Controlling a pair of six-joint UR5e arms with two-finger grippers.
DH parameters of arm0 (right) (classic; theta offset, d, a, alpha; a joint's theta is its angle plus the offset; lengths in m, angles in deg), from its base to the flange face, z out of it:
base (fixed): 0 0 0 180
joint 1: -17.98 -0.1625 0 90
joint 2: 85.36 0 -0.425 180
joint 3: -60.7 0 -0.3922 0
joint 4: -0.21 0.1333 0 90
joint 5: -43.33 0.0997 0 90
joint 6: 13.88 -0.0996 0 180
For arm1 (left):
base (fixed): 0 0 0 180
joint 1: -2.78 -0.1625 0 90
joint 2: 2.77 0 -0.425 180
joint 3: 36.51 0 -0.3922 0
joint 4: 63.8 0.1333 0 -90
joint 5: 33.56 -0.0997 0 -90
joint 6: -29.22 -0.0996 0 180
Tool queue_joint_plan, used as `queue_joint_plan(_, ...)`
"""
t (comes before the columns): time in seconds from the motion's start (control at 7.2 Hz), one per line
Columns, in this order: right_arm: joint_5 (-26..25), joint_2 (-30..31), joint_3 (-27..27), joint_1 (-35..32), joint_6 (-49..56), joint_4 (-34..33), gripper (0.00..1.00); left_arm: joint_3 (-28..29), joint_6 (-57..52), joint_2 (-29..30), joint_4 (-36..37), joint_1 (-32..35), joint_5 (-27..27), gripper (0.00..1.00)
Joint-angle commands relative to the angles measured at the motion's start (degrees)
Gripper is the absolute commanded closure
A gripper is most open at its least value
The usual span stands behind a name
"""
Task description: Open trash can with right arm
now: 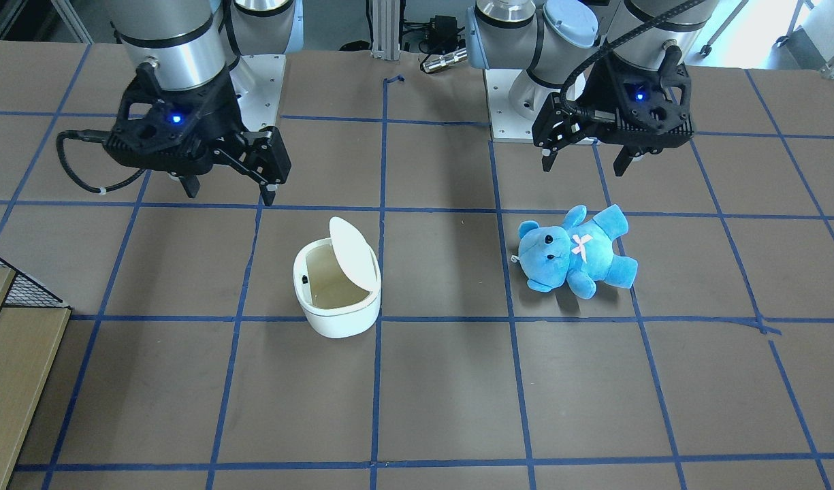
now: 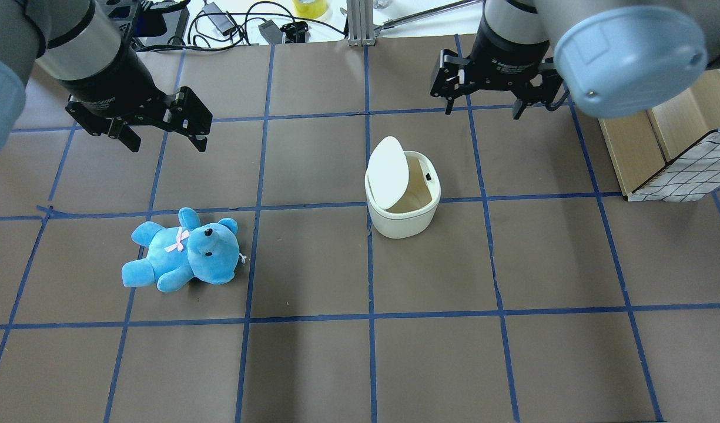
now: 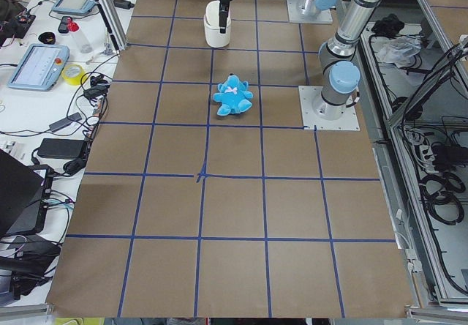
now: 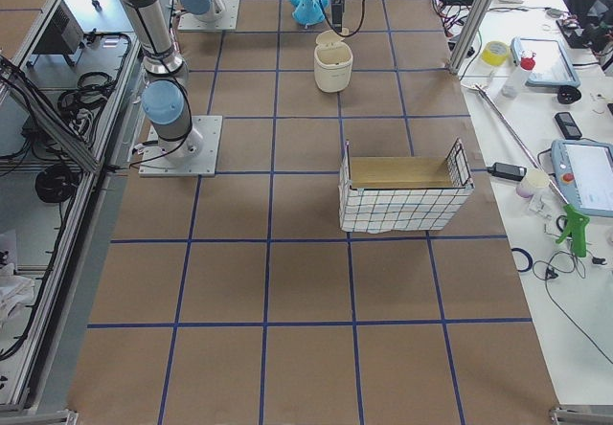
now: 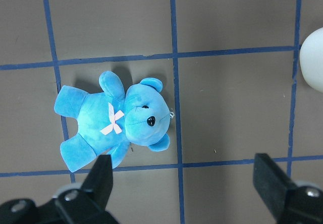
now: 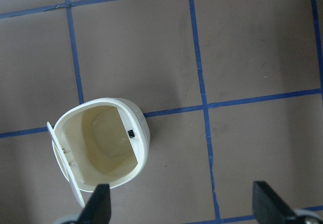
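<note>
The white trash can (image 2: 402,214) stands near the table's middle with its flip lid (image 2: 388,171) tipped up on edge and the beige inside showing. It also shows in the front view (image 1: 338,309) and from above in the right wrist view (image 6: 144,133). My right gripper (image 2: 483,111) hangs open and empty above the table, behind the can and apart from it. It also shows in the front view (image 1: 229,190) and the right wrist view (image 6: 182,204). My left gripper (image 2: 167,144) is open and empty above the table, behind the bear.
A blue teddy bear (image 2: 183,249) lies on its back on the robot's left half; it also shows in the left wrist view (image 5: 116,118). A wire-mesh basket with a wooden box (image 2: 677,164) stands at the right edge. Blue tape lines grid the brown table.
</note>
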Motion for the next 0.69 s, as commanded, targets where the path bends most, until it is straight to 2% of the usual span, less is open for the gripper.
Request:
queue_joint_plan(0.0,-0.2,0.4,-1.5,1.4,2.2,2.2,0.0,0.0,0.1,0.0,0.0,0.0,0.0,0.0)
queue_joint_plan(0.56,-0.3,0.4,-1.6,1.4,2.2,2.3,0.0,0.0,0.0,0.0,0.0,0.0,0.0,0.0)
